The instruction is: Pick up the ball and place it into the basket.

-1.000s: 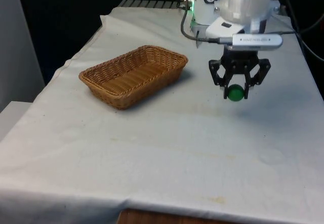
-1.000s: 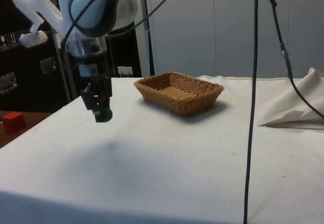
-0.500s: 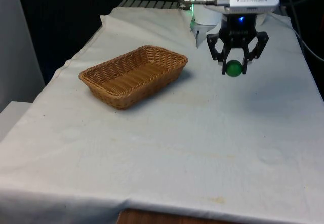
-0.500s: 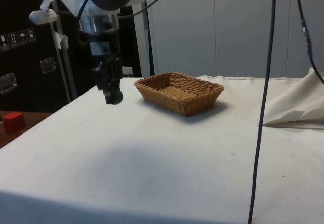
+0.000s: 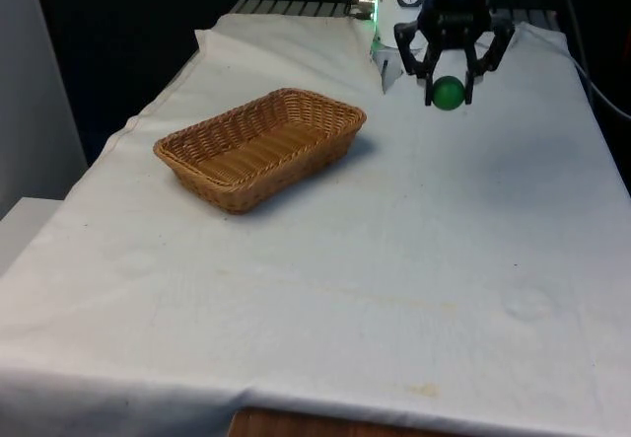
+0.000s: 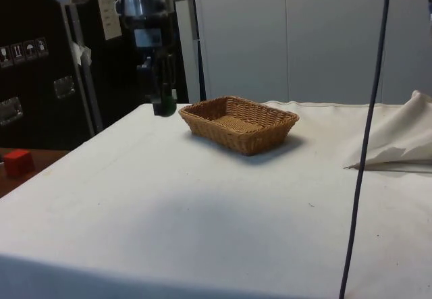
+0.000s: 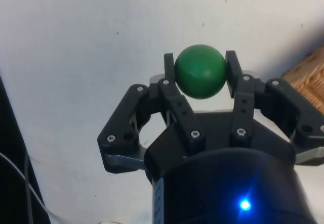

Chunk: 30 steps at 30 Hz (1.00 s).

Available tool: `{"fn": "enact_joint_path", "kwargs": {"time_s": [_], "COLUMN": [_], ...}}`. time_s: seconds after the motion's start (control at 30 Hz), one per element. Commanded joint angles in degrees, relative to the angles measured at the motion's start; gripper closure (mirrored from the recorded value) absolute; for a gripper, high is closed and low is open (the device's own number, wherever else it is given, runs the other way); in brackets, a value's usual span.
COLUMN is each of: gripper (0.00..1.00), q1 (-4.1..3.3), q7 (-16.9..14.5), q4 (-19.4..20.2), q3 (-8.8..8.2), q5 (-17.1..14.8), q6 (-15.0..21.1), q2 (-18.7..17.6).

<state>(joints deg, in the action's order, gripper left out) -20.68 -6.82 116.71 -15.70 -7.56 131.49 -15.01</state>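
Raised and carried farther back, the gripper jaws clamp the round green ball, right of the basket, which runs near-left to far-right.

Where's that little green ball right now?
The green ball is clamped in the tool, held above the table, to the front view's right of the wicker basket and not yet over it.

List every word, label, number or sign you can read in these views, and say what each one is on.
No text can be read.
Small white pictogram stickers on the dark cabinet: too small to read.
White paper sheet hanging by the cabinets: no legible print.
Wicker basket, green ball, gripper and white tablecloth: no lettering visible.
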Motion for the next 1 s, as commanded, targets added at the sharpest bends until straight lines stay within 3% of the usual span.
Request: {"fn": "enact_joint_path", "kwargs": {"time_s": [0.0, 0.37, 0.97], "gripper": [1.0, 1.0, 1.0], "q1": [-0.17, 0.4, 1.49], "q7": [0.7, -0.5, -6.8], "q4": [0.7, 3.0, 5.4], "q3": [-0.29, -1.03, -6.13], "q5": [1.0, 1.1, 0.8], "q6": [-0.1, 0.2, 1.3], "q2": [1.0, 2.9, 4.1]}}
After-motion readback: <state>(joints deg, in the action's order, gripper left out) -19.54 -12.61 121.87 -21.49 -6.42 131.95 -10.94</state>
